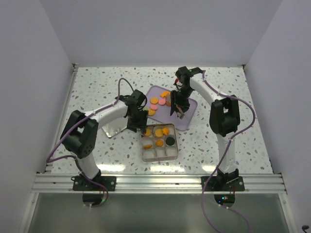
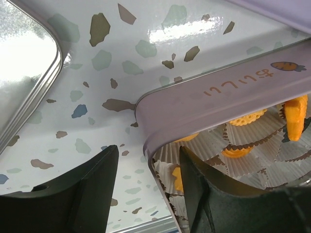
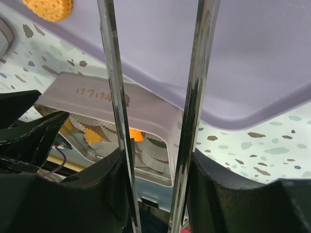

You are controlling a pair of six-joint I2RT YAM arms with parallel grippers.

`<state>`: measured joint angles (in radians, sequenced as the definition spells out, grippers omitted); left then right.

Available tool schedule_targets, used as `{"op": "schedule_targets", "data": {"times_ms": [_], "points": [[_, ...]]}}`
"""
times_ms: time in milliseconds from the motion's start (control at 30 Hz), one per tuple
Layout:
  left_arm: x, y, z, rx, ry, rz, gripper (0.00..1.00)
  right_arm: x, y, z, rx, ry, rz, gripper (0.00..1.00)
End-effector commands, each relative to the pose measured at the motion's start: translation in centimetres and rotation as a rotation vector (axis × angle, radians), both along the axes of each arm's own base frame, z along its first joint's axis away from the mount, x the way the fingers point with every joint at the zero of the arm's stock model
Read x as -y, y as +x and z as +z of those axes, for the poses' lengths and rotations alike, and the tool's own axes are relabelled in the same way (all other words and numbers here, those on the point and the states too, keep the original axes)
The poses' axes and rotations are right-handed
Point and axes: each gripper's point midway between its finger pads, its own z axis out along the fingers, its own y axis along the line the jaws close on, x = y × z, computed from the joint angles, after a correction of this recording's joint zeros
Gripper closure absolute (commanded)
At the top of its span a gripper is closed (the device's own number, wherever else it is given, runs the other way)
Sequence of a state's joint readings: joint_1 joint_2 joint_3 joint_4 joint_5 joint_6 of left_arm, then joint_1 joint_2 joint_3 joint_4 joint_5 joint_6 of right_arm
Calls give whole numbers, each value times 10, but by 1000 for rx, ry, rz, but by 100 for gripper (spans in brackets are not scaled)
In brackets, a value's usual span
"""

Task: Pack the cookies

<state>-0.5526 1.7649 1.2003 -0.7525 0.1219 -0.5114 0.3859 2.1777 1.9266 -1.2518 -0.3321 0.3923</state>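
Orange cookies (image 1: 154,100) sit on lilac tray (image 3: 267,58), some already in tin (image 2: 218,104). Left hand (image 2: 148,160) open, straddling tin corner (empty). Right hand (image 3: 155,160) grips metal tongs (image 3: 114,97): centre blades over one cookie, squeeze gently.

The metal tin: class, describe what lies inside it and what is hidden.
Inside the tin are white paper cups; several hold orange cookies, one a black cookie; the near row looks empty. The left fingers cover part of its far-left corner.
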Motion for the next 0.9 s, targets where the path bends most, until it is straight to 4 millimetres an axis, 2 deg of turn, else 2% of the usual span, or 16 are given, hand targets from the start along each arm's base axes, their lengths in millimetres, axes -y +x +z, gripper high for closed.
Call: {"op": "schedule_targets", "data": {"times_ms": [0, 100, 233, 433, 867], "points": [[3, 12, 25, 59, -49, -17, 42, -5, 4, 14, 21, 28, -7, 55], [2, 13, 25, 56, -56, -15, 42, -5, -8, 16, 6, 28, 7, 55], [3, 13, 25, 57, -71, -11, 43, -2, -31, 8, -39, 23, 20, 55], [3, 9, 23, 51, -83, 2, 43, 1, -50, 4, -58, 21, 29, 55], [0, 4, 26, 56, -83, 3, 44, -8, -46, 6, -47, 56, 24, 54]]}}
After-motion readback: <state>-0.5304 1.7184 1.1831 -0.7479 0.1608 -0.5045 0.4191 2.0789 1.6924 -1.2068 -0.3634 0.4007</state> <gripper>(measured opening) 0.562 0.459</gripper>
